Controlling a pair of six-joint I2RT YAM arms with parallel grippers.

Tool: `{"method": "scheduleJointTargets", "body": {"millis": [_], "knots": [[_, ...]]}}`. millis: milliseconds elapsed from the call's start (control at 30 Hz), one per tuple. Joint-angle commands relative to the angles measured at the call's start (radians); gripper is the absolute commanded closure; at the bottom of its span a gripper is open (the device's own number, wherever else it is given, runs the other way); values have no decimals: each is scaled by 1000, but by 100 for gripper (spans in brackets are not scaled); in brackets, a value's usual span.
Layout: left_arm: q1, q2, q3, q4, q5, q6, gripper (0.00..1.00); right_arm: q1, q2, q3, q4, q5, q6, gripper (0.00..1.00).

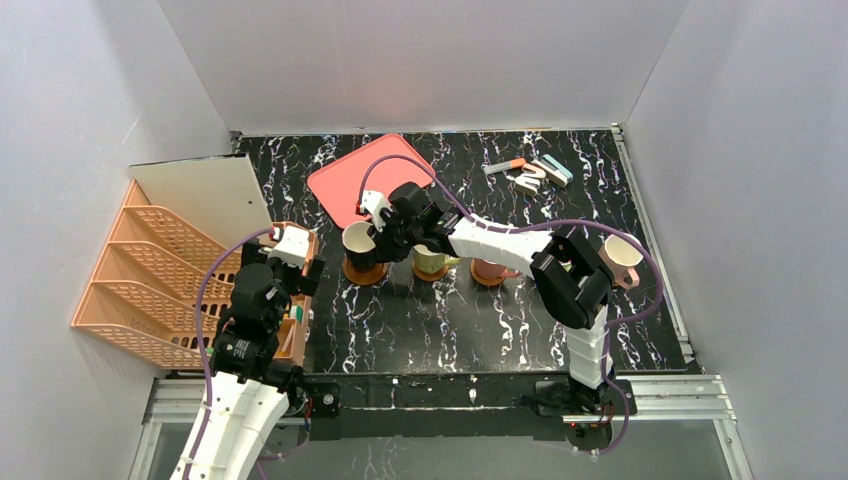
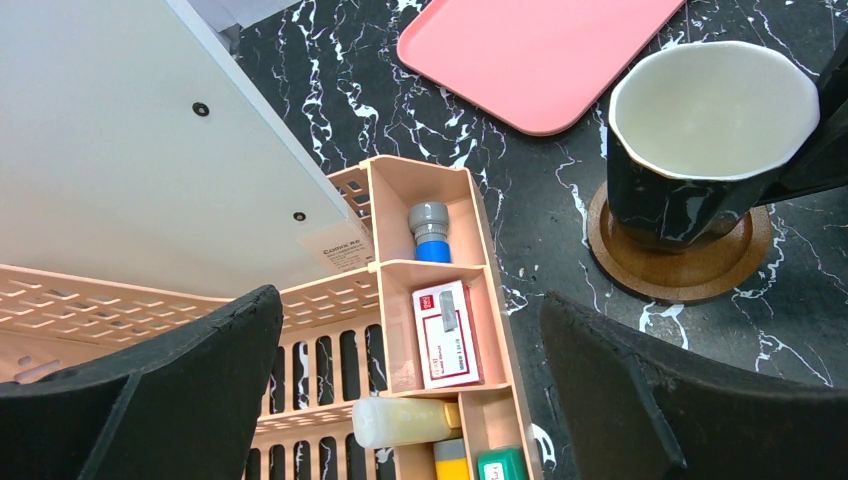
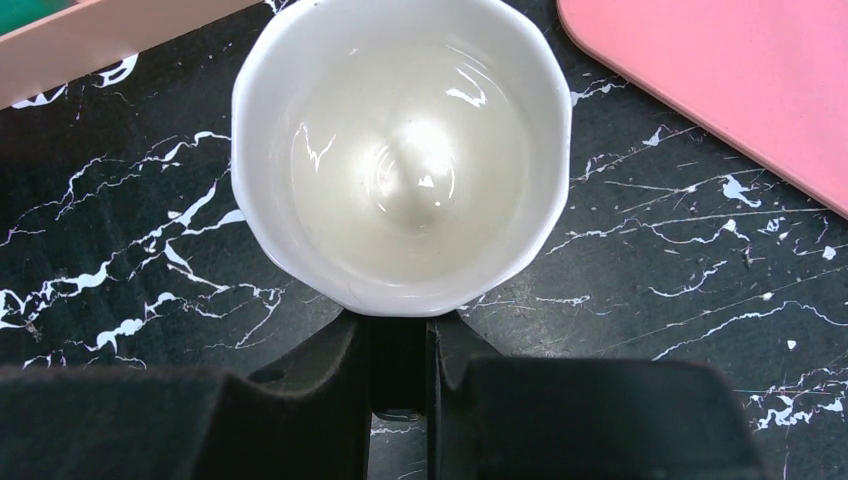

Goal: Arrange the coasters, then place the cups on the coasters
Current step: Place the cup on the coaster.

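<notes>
Black marble-look table (image 1: 420, 320), white walls around it. We see the right gripper (image 3: 398, 338) clenched on the handle of the dark cup (image 3: 400, 160). In the right wrist view the cup fills the upper middle, straight above the fingers, with the handle pinched between them at bottom centre.

In the left wrist view the same cup stands upright at upper right on a coaster (image 2: 680, 275), its base inside the coaster's rim. From overhead it is centre-left, just below the lower corner of the pink tray (image 1: 350, 185).

Cup: glossy dark outside, cream inside, empty, rim slightly faceted. Coaster: round, brown, flat, a bit wider than the cup's base.

The left gripper (image 2: 410, 310) is spread wide and holds nothing. It hangs over the peach organizer (image 2: 480, 230) at lower centre of its own view. The dark cup lies to its upper right, well apart from both fingers.

Overhead, the yellow-green cup (image 1: 432, 262) is just right of the dark cup and the pink cup (image 1: 490, 270) is right of that. Both are partly hidden by the right arm, but we can see brown coasters under them. The pale pink cup (image 1: 622, 258) is at the right, beside the arm's elbow.
</notes>
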Motion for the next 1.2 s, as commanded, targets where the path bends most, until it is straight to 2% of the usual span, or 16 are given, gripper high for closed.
{"method": "scheduleJointTargets", "body": {"millis": [0,100,633,767,900,1167], "knots": [[4,-5,-10,20,-15,-3,2,1,-17,64,36,-21,-5,79],[4,-3,-11,19,-15,-3,2,2,-16,67,31,-16,-11,67],[4,-2,-10,19,-15,-3,2,1,-24,81,6,-24,-26,41],[4,-2,-10,18,-14,-3,2,1,-37,82,-14,-37,-36,27],[5,-2,-10,18,-12,-3,2,0,-71,65,-24,-45,-48,3],[5,38,8,11,11,4,2,-4,-218,37,-71,-46,-116,1]]}}
